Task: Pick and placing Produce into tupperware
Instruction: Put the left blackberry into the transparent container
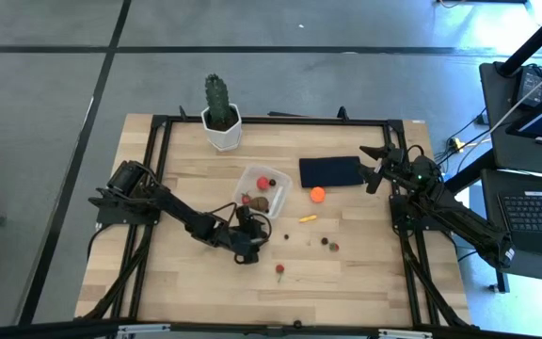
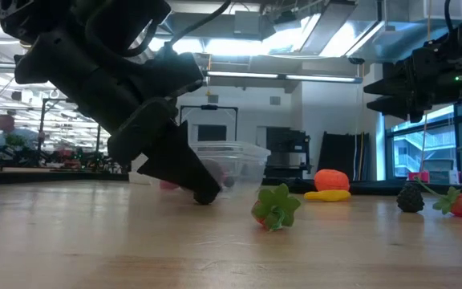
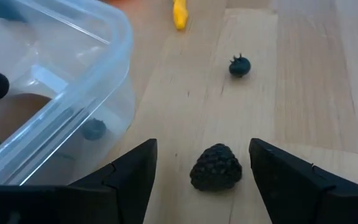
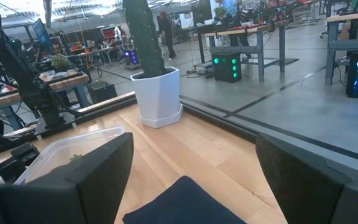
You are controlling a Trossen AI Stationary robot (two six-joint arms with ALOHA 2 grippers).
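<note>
The clear square tupperware (image 1: 262,190) sits mid-table and holds a red piece (image 1: 263,182) and a brown lump (image 1: 262,201). My left gripper (image 3: 202,144) is open and low at the table beside the tupperware's (image 3: 55,93) near right corner. Its fingers stand on either side of a dark bumpy berry (image 3: 216,168) that lies on the wood, with a gap on both sides. A small dark berry (image 3: 239,66) and the yellow sliver (image 3: 179,14) lie beyond it. The orange ball (image 1: 317,195) rests right of the tupperware. My right gripper (image 1: 374,166) waits open in the air by the navy rectangle's (image 1: 330,171) right end.
A green-topped red strawberry (image 1: 278,269) lies toward the near edge, and two more small pieces (image 1: 328,244) lie right of the left gripper. The cactus in its white pot (image 1: 221,118) stands at the far edge. Bare wood stretches along the near side and the left.
</note>
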